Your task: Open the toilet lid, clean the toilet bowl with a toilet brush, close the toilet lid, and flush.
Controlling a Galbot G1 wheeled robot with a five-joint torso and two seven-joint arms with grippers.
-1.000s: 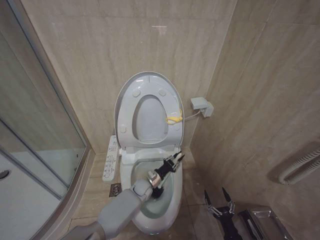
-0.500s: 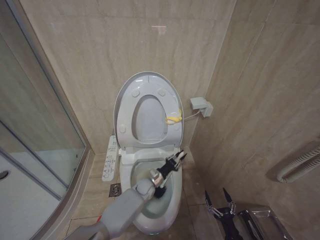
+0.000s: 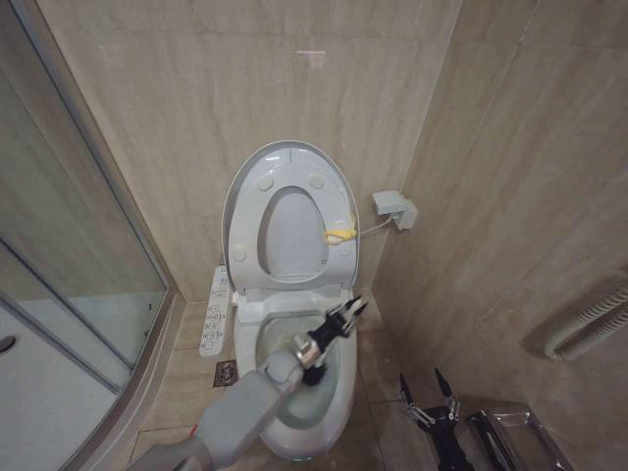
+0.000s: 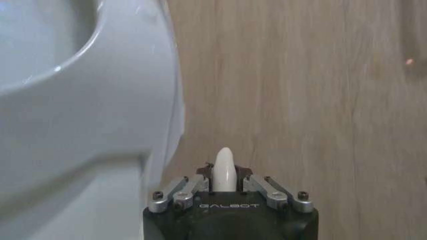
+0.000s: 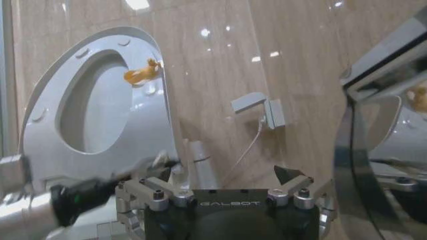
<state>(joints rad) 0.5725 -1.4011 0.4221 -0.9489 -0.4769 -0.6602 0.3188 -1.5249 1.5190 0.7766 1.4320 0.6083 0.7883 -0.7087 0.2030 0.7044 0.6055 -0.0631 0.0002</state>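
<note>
- Beige veined wall tiles (image 3: 196,88) meet in a corner.
- A glass shower screen (image 3: 69,245) stands at left.
- A floor drain (image 3: 227,372) sits in the tiled floor.
- A white wall box (image 3: 394,209) trails a cable.

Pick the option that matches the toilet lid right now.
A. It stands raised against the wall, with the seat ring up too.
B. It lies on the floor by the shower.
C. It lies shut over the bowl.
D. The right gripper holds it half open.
A: the toilet lid stands upright against the tiled wall with the seat ring raised against it, leaving the toilet bowl uncovered, where the left gripper holds the toilet brush.
</note>
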